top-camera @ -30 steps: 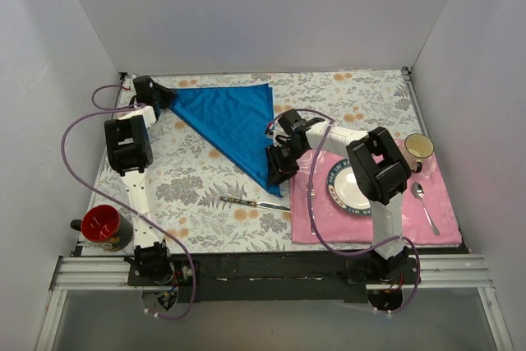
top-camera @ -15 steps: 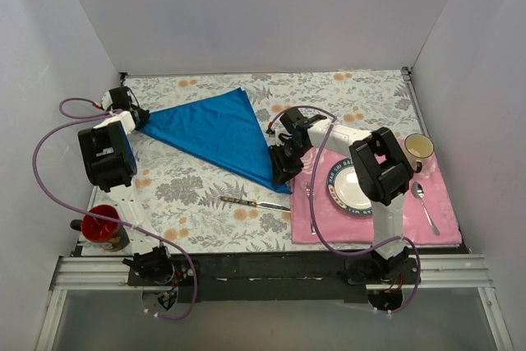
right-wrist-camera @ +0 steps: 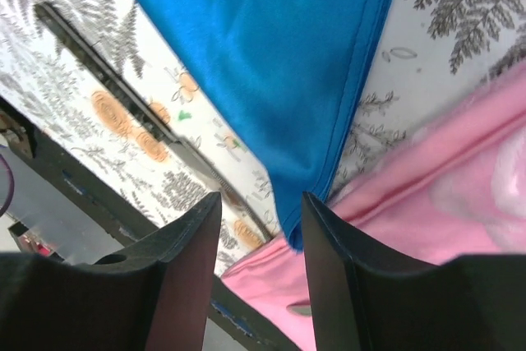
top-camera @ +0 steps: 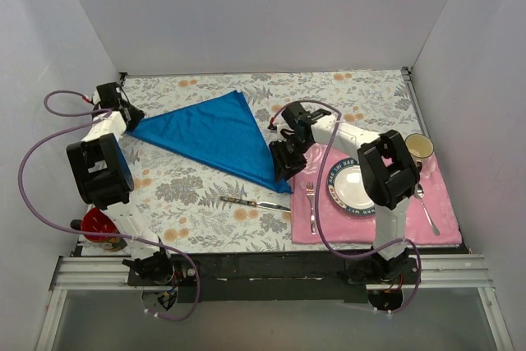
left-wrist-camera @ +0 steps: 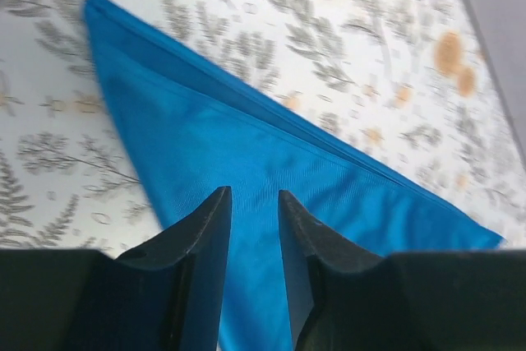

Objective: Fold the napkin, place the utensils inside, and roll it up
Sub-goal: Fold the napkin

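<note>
napkin (top-camera: 215, 136) folded to triangle, left gripper (left-wrist-camera: 253, 196) at its left tip, jaws slightly apart, right gripper (right-wrist-camera: 261, 197) over its near tip, jaws apart, knife (top-camera: 255, 203) lying nearer

blue napkin (top-camera: 209, 133) folded triangular, knife (top-camera: 255, 203) nearby

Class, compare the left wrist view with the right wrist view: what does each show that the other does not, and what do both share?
Left wrist only: a strip of grey wall and the cloth's long folded edge. Right wrist only: the pink placemat. Both: the blue napkin, lying folded on the floral tablecloth.
</note>
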You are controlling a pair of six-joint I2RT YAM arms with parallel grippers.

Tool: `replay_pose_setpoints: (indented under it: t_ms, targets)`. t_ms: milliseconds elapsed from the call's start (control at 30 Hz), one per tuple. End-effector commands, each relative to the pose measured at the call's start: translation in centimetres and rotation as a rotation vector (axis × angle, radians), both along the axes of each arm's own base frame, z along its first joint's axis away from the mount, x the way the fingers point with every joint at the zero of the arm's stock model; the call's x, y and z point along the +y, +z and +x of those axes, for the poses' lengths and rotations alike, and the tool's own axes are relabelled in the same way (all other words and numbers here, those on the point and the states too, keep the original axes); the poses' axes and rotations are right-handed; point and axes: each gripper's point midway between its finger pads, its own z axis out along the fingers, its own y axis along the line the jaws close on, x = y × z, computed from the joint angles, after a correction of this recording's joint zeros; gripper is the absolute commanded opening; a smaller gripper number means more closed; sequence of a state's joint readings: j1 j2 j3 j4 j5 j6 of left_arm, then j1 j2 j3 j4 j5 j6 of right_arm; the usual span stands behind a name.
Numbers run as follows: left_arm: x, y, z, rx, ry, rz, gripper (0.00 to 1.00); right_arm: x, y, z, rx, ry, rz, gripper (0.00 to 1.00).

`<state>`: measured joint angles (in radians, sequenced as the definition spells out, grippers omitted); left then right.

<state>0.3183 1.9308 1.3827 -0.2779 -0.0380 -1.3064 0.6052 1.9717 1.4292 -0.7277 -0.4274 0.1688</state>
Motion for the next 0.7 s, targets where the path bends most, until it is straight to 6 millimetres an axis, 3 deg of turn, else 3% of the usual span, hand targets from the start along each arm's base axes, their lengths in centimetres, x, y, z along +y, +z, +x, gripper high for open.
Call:
replay_pose_setpoints:
  t_ms: [0, 133, 300, 433, 667]
  targets:
    - [-2.2, 4.2, 1.1, -0.101, -0.086, -0.055, 0.30, -0.1, 3.1, -0.6, -0.039, 0.002, 0.036, 0.52]
    - [-3.0, 0.6, 1.6, -0.026, -0.122, -0.151, 0.23, -0.7, 2.2, -1.8, -0.009, -0.006, 0.033, 0.50]
    - [-2.8, -3.1, 0.6, 0.067, -0.089, -0.178, 0.15, -0.8, 1.1, -2.6, 0.024, -0.015, 0.040, 0.45]
    - [-1.5, -4.8, -0.3, 0.112, -0.049, -0.164, 0.15, -0.8, 0.0, -3.0, 0.041, -0.016, 0.040, 0.43]
    - [0.9, -7.8, -0.2, 0.193, -0.017, -0.172, 0.15, -0.4, -2.6, -4.7, 0.108, 0.003, 0.025, 0.39]
